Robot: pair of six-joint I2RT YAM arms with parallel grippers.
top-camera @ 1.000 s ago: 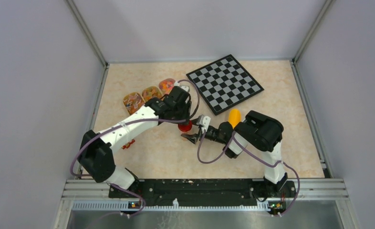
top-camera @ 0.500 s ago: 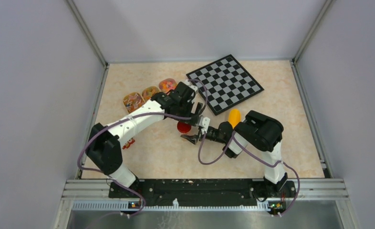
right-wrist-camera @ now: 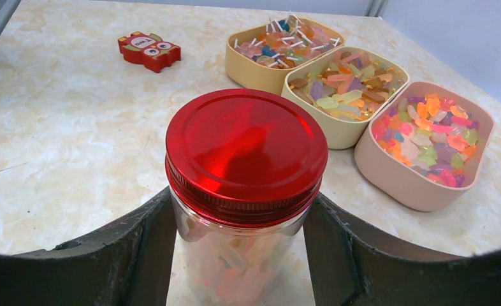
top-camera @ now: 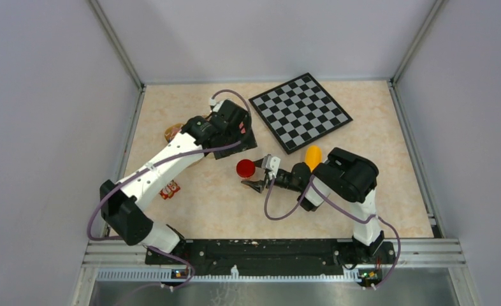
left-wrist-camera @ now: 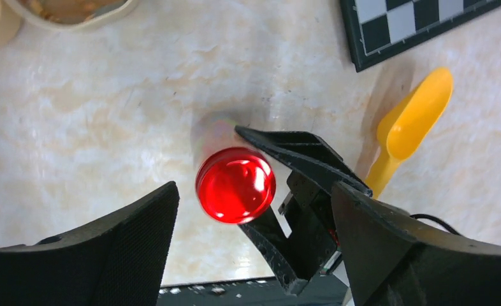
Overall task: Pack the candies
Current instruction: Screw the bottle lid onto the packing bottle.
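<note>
A small clear jar (right-wrist-camera: 245,210) with a red lid (top-camera: 246,168) stands on the table, and pale pink and orange candies (right-wrist-camera: 248,274) show through its wall. My right gripper (right-wrist-camera: 241,197) is shut on the jar's sides. More candies (right-wrist-camera: 426,131) fill three shallow tubs behind it. My left gripper (left-wrist-camera: 253,210) hangs open above the lid (left-wrist-camera: 235,185) without touching it. In the top view it (top-camera: 241,137) sits behind and left of the jar.
A chessboard (top-camera: 300,110) lies at the back right. A yellow scoop (left-wrist-camera: 413,115) rests beside the right arm. A small red toy block (right-wrist-camera: 149,50) lies to the left. My left arm covers most of the tubs (top-camera: 171,132) in the top view.
My left gripper has opened, let go of the red lid and drawn up. The right gripper has stayed still on the jar.
</note>
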